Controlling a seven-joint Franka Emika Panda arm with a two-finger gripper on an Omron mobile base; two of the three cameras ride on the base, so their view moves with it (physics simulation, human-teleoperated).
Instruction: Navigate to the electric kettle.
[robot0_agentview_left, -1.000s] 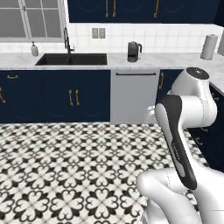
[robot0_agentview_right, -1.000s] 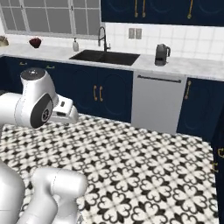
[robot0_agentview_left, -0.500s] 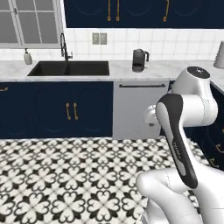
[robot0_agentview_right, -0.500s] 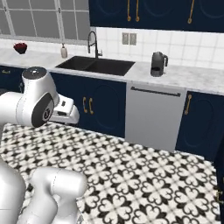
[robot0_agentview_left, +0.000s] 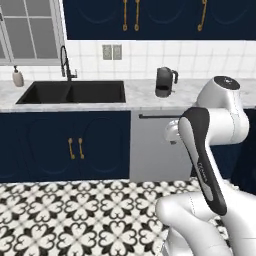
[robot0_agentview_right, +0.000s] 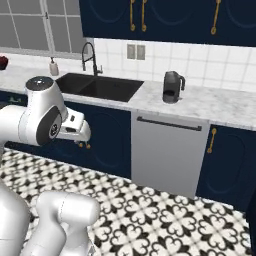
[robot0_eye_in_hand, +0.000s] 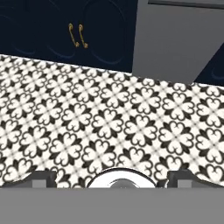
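The electric kettle (robot0_agentview_left: 165, 82) is a small dark cylinder with a loop handle. It stands upright on the marble counter (robot0_agentview_left: 140, 95), to the right of the sink and above the grey dishwasher front. In the right base view the electric kettle (robot0_agentview_right: 172, 87) sits near the tiled wall. My arm is folded close to the base, far short of the counter. In the hand view my gripper (robot0_eye_in_hand: 114, 178) points down at the patterned floor, its two dark fingertips (robot0_eye_in_hand: 41, 177) wide apart and open, with nothing between them.
A black sink (robot0_agentview_left: 75, 92) with a dark tap (robot0_agentview_left: 64, 62) lies left of the kettle, with a soap bottle (robot0_agentview_left: 18, 77) further left. Navy cabinets (robot0_agentview_left: 65, 145) and the dishwasher (robot0_agentview_right: 167, 150) front the counter. Patterned floor tiles (robot0_eye_in_hand: 109, 118) stretch between base and cabinets.
The whole picture has shifted: the base has driven closer to the counter, so the kettle, the sink and the dishwasher appear larger and nearer. The arm keeps its folded pose.
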